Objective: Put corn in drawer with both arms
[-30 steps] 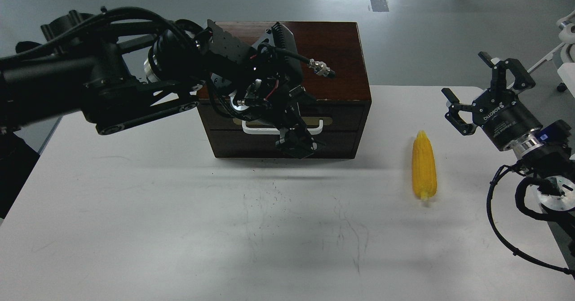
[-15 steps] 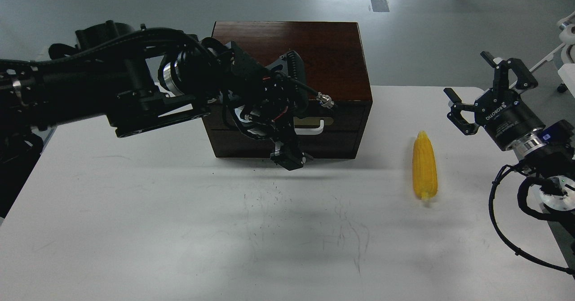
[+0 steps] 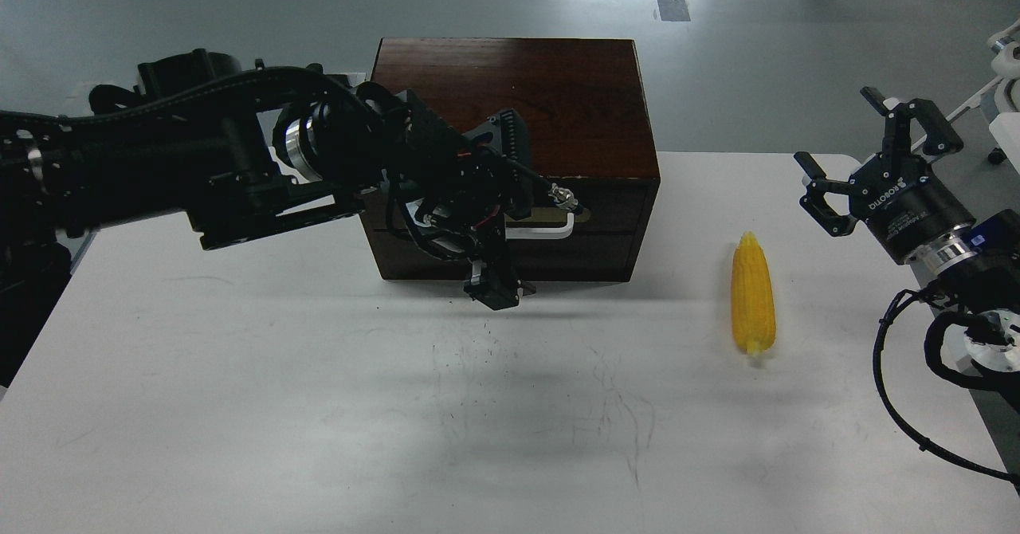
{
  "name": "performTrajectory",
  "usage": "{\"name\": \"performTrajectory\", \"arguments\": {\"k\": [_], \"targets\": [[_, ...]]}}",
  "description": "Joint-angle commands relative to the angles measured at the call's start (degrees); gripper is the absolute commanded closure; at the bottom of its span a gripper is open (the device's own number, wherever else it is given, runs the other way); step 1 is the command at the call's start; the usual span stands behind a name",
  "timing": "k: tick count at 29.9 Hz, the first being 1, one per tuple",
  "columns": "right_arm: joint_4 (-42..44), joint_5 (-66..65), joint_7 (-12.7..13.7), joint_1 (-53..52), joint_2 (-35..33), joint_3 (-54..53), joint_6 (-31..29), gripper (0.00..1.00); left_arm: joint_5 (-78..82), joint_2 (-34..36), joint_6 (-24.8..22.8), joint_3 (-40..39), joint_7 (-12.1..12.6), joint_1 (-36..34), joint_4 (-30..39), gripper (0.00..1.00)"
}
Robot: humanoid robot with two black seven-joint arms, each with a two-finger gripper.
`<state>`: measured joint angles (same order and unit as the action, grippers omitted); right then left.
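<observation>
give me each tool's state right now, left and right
Left tool: cannot be told; it is dark and seen end-on in front of the drawer.
Right tool: open, holding nothing; the corn lies on the table.

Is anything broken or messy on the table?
Nothing looks broken or spilled. The corn lies whole on the white table, right of the brown box, whose drawer is shut. The only marks are faint dark scuffs and specks on the tabletop in front of the box.

"ROBOTIQ" on the right gripper body
</observation>
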<state>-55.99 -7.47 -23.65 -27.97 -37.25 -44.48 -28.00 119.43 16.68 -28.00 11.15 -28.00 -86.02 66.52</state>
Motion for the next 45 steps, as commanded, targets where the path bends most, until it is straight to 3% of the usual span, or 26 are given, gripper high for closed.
{"name": "performTrajectory", "arguments": {"k": [1,12,26,45], "targets": [[0.0,0.0,-0.1,0.0,-0.4,-0.4,0.0,0.0,0.0,0.1,0.0,0.0,0.0,0.3,-0.1,0.01],[0.0,0.0,-0.1,0.0,-0.7,-0.4,0.0,0.0,0.0,0.1,0.0,1.7,0.0,0.6,0.0,0.01],[0.0,0.1,-0.1,0.2,-0.7,-0.8,0.0,0.0,-0.4,1.0,0.0,1.9,0.0,0.5,6.1,0.01],[0.0,0.0,-0.5,0.5,-0.7,-0.7,0.0,0.0,-3.0,7.0,0.0,2.4,0.0,-0.5,23.5,0.01]]}}
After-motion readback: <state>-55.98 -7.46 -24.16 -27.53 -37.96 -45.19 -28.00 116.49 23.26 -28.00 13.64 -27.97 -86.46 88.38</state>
